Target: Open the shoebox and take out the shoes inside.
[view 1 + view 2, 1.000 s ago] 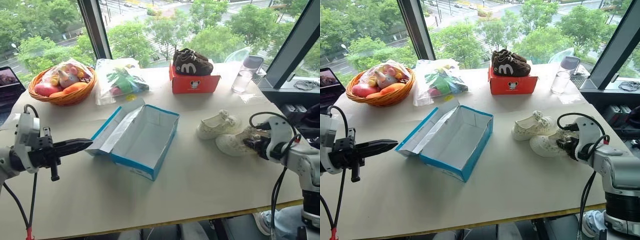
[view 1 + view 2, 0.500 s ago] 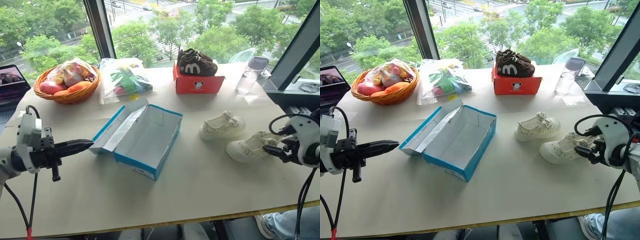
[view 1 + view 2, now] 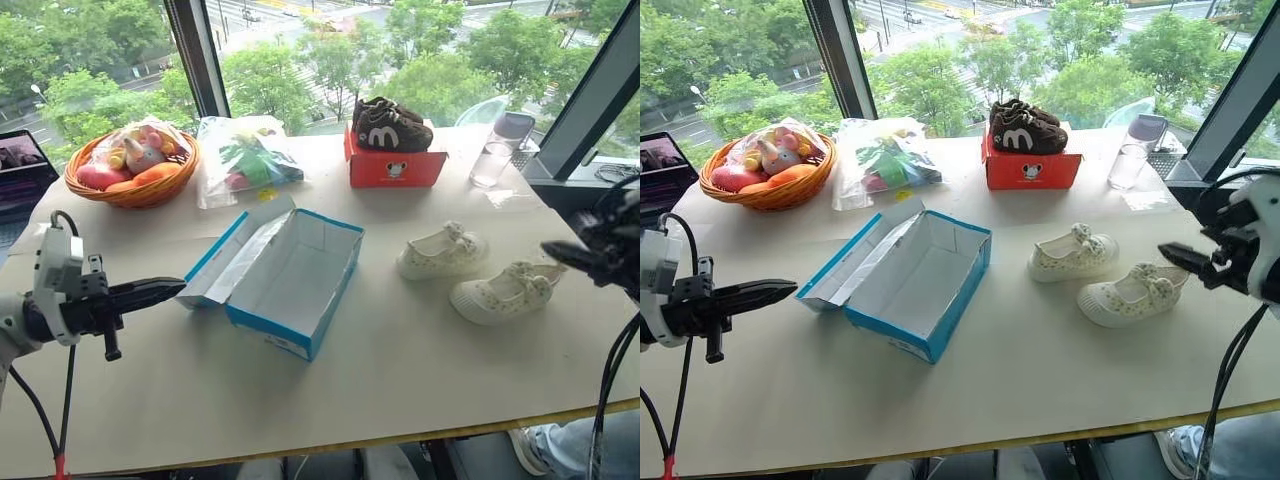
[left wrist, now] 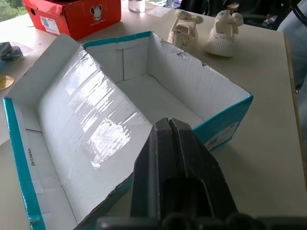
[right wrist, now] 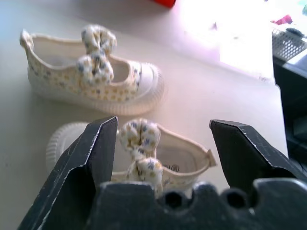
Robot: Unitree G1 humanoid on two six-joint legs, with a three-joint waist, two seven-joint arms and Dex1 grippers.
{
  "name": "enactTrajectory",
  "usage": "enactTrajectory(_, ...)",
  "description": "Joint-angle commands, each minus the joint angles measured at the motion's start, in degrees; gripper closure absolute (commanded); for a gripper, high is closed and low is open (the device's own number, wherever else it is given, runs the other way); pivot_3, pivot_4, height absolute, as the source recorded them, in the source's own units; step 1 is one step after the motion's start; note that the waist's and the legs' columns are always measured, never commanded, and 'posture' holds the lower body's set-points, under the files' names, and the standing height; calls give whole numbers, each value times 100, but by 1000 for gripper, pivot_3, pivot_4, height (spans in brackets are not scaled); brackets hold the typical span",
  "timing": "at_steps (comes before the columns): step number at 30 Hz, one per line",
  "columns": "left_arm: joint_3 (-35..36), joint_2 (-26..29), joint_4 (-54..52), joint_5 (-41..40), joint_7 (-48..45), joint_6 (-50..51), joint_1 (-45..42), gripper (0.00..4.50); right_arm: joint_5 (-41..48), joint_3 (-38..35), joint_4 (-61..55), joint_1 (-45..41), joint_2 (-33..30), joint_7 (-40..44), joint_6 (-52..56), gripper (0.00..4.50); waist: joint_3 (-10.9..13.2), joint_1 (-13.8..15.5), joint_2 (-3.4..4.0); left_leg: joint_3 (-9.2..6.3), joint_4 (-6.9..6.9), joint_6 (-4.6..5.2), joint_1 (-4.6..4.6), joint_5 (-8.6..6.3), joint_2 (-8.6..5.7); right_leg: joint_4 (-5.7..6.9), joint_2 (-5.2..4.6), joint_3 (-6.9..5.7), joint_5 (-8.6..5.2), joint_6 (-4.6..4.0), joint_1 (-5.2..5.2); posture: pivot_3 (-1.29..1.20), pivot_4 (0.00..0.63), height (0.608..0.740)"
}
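The bright blue cardboard shoebox (image 3: 290, 280) lies open and empty mid-table (image 3: 400, 350). Both cream-white flower-print shoes (image 3: 470, 275) stand beside it. Behind: red box (image 3: 392, 165) with brown shoes (image 3: 388, 126), orange basket (image 3: 130, 165), plastic bag (image 3: 245, 158), glass (image 3: 490, 160). Left gripper (image 3: 160, 293) is closed and empty; right gripper (image 3: 1185, 262) spread wide, empty, partly cut off.

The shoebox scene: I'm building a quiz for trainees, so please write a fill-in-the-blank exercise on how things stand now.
1. The blue shoebox lies open on the table, and inside it is ____.
2. Both cream shoes stand on the table, on the box's ____ side.
3. The right gripper has its fingers ____, holding nothing.
4. The left gripper is ____, pointing toward the box.

Missing words: empty; right; open; shut
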Motion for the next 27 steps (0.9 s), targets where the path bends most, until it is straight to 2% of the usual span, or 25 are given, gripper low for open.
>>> enactTrajectory(1, -44, -399, -170, 56, 644, -113, -65, 4500, 78, 221, -37, -514, 669, -557, -420, 830, 0, -1, -1, 0, 0, 0, 4, 0, 1, 0, 0, 0, 0, 0, 5, 0, 150, 740)
enactTrajectory(3, -98, -675, -271, 194, 1088, -192, -101, 4500, -47, 439, 52, -660, 1040, -846, -624, 830, -1, 8, -2, 0, 2, 0, 3, 0, 1, 0, 1, 1, 2, 2, 4, 0, 150, 740)
enactTrajectory(7, -23, -1596, -312, 556, 2956, -202, -524, 4500, -615, 863, 557, -1001, 2047, -1980, -1116, 830, 0, 39, -8, -1, 10, -1, -5, 1, -4, 4, -2, 5, 11, 3, -2, 0, 150, 740)
enactTrajectory(11, 347, -2477, -175, 1062, 5043, -185, -862, 4500, -1439, 1366, 894, -669, 2329, -2559, -2038, 830, -1, 101, -9, -1, 13, -1, -9, 1, -9, 2, -6, 6, 34, -28, -3, 0, 150, 740)
enactTrajectory(13, 402, -2732, -69, 1480, 5719, -341, -853, 4500, -1773, 1625, 1061, -444, 2436, -2705, -2584, 830, -6, 111, -18, -1, 13, -1, -9, 0, -10, -4, -6, 6, 38, -29, -1, 0, 150, 740)
enactTrajectory(15, 256, -2806, 24, 2015, 6107, -551, -693, 4500, -1818, 1663, 1216, -290, 2662, -2756, -3007, 830, -9, 99, -23, -1, 13, -2, -7, -1, -11, -5, -6, 7, 39, -29, 0, 0, 150, 740)
enactTrajectory(20, 500, -3292, 357, 2421, 7005, -1080, -602, 4500, -2102, 1776, 1596, 221, 2923, -2787, -4036, 830, -13, 60, -28, 2, 16, -3, 0, 0, -12, -1, -4, 13, 42, -28, 4, 0, 150, 740)
enactTrajectory(24, 371, -3514, 543, 2704, 7173, -1589, -399, 4500, -2039, 1657, 1864, 501, 3152, -2826, -4578, 830, -27, 47, -52, 1, 16, -3, 13, 0, -11, -2, -3, 13, 31, -8, 17, 0, 150, 740)
enactTrajectory(27, 278, -3658, 704, 2660, 7171, -1706, -387, 4500, -2301, 1873, 2050, 637, 3114, -2814, -4848, 830, -33, 62, -61, 2, 20, -3, 15, 0, -12, -2, -4, 14, 32, -7, 22, 0, 150, 740)
